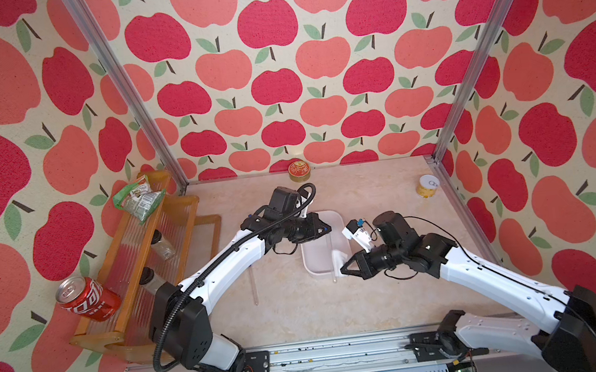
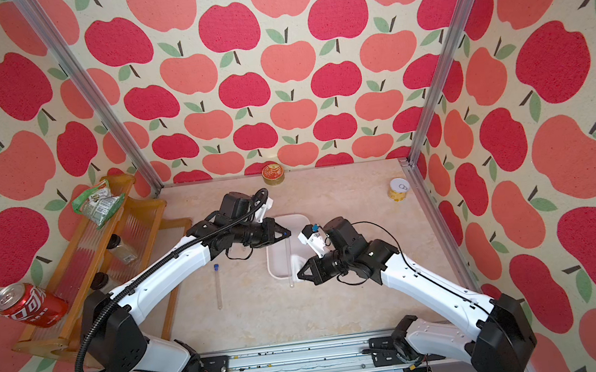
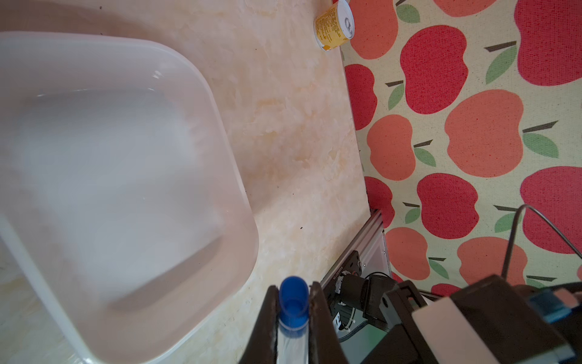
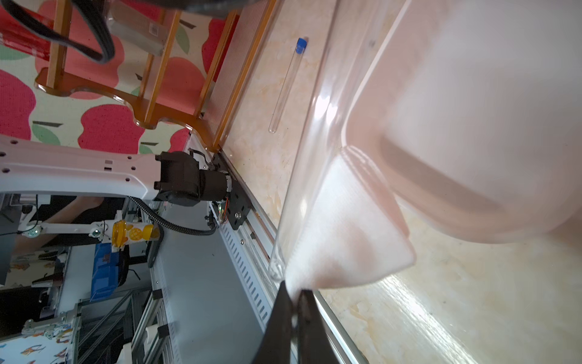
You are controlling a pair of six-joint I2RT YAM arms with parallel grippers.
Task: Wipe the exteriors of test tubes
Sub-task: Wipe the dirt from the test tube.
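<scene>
My left gripper is shut on a clear test tube just below its blue cap. In both top views the gripper holds it over the white tub, and the tube points toward the table's front edge. My right gripper is shut on a white cloth that lies against the held tube near its rounded end. A second tube lies on the table to the left of the tub.
A wooden rack stands at the left with a green packet, dark-lidded jars and a red cola can. A gold tin sits at the back wall and a yellow can at the right.
</scene>
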